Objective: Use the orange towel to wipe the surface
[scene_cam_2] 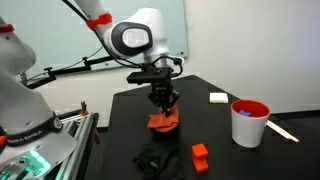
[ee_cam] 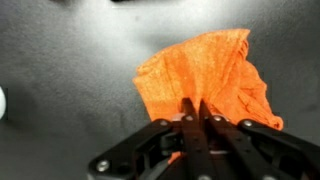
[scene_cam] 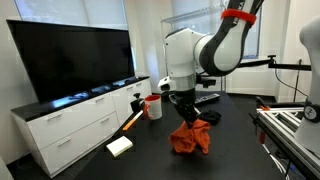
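The orange towel (scene_cam: 190, 138) lies bunched on the black table (scene_cam: 235, 150); it also shows in the other exterior view (scene_cam_2: 165, 121) and in the wrist view (ee_cam: 205, 75). My gripper (scene_cam: 187, 117) stands straight above it, fingers pinched together on a fold of the cloth, as seen in the wrist view (ee_cam: 196, 110) and in an exterior view (scene_cam_2: 164, 106). The towel's lower part rests on the table; the part under the fingers is hidden.
A white cup with red rim (scene_cam_2: 248, 122), a white block (scene_cam_2: 218, 98), an orange block (scene_cam_2: 200, 156) and a black object (scene_cam_2: 152, 160) lie on the table. A red-rimmed cup (scene_cam: 153, 107), an orange stick (scene_cam: 131, 121) and a white block (scene_cam: 120, 146) sit near the table's edge.
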